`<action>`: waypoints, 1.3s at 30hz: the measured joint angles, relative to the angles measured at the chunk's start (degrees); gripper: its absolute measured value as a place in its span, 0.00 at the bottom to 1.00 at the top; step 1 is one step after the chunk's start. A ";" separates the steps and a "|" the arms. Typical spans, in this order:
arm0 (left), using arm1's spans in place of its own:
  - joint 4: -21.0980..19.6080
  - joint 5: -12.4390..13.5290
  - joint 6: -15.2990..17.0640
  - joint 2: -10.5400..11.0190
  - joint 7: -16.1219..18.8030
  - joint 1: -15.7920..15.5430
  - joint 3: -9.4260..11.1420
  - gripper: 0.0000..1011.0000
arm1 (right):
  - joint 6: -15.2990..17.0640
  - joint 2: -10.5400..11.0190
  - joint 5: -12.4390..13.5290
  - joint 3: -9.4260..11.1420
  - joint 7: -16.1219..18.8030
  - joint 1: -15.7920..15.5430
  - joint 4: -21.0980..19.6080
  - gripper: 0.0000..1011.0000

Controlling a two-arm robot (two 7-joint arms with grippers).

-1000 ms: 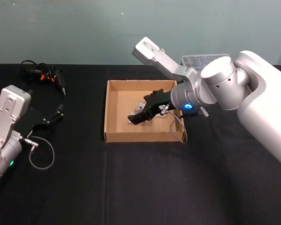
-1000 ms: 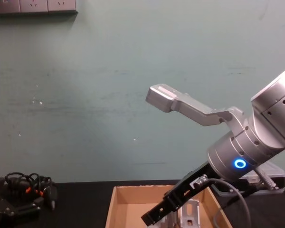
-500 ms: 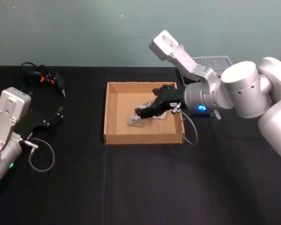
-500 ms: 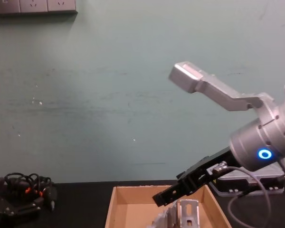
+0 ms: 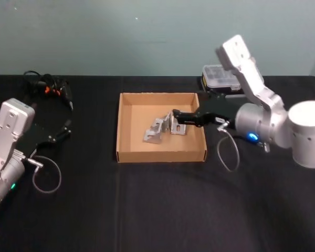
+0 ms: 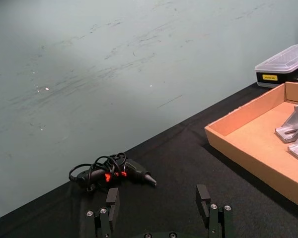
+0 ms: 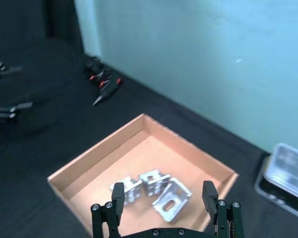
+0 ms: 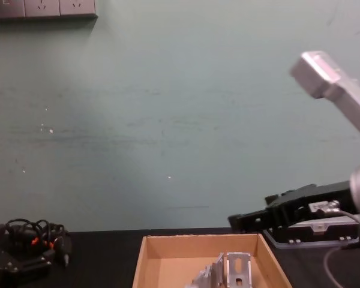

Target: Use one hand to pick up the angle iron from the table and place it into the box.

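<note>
Box [image 5: 127, 126]: tan cardboard tray, centre of the black table [image 5: 147, 210]
Angle iron [image 5: 160, 127]: silver bracket pieces lying together on the box floor, right of its middle, touched by no gripper
Right gripper [image 5: 176, 116]: above the right part of the box, over the angle iron, fingers spread, nothing between them
Left gripper [image 6: 159, 206]: low over the table well left of the box, fingers spread, holding nothing
Black plastic case [image 5: 220, 76]: behind the box's right rear corner
Cable bundle [image 5: 47, 84]: far left rear of the table
</note>
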 joint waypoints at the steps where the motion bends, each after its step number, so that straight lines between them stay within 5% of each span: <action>1: 0.00 0.00 0.00 0.00 0.00 0.00 0.00 1.00 | -1.62 0.08 0.01 0.93 -1.00 -1.32 -0.69 0.99; 7: 0.00 0.00 0.00 0.00 0.00 0.00 0.00 1.00 | -7.58 -0.38 -1.35 3.25 -5.14 -5.46 -2.23 0.99; 15: 0.00 0.00 0.00 0.00 0.00 0.00 0.00 1.00 | -13.63 -3.05 -7.26 4.13 -13.86 -9.34 -2.51 0.99; 39: 0.00 0.00 0.00 0.00 0.00 0.00 0.00 1.00 | -13.49 -3.64 -8.31 4.19 -15.19 -9.65 -2.13 0.99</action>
